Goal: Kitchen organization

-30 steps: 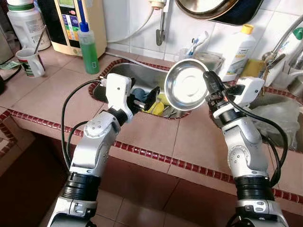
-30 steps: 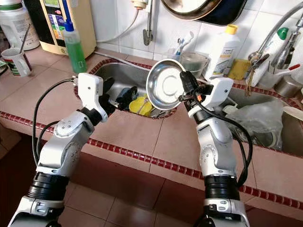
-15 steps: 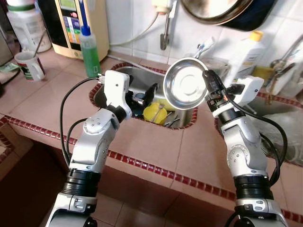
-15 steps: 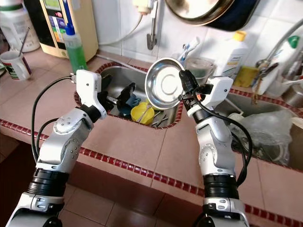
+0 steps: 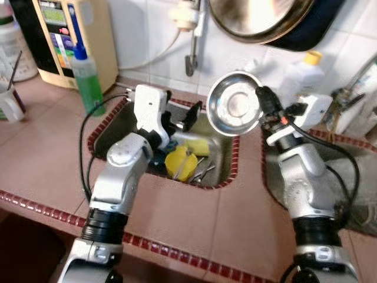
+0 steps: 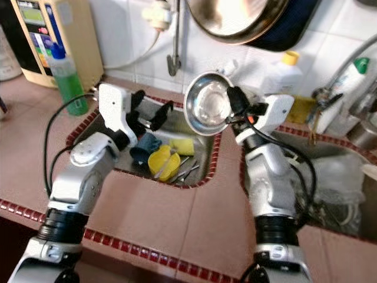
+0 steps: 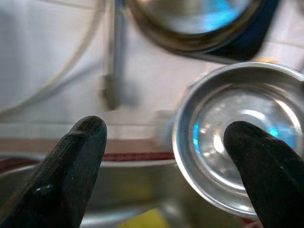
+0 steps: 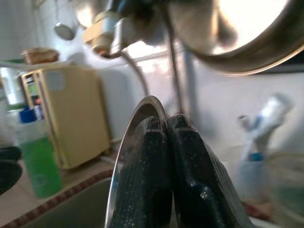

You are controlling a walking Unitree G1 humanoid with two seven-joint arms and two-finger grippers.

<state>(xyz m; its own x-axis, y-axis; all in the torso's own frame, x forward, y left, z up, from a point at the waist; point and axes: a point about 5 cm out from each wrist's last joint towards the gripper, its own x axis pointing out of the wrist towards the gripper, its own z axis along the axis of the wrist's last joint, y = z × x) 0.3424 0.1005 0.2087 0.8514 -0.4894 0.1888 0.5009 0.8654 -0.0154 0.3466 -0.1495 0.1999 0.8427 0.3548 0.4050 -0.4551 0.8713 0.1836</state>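
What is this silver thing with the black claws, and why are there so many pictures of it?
It is a robot tidying a kitchen. Two pictures come from cameras in its head, looking down at its silver arms and a tiled counter with a sink. Two more come from cameras on its wrists, looking along its black fingers.

The right gripper pinches the rim of a shiny metal bowl and holds it up above the sink. The left gripper is open over the sink, holding nothing. In the sink lie a yellow cup and a yellow sponge. A green soap bottle stands on the counter, and a big pan hangs on the wall.
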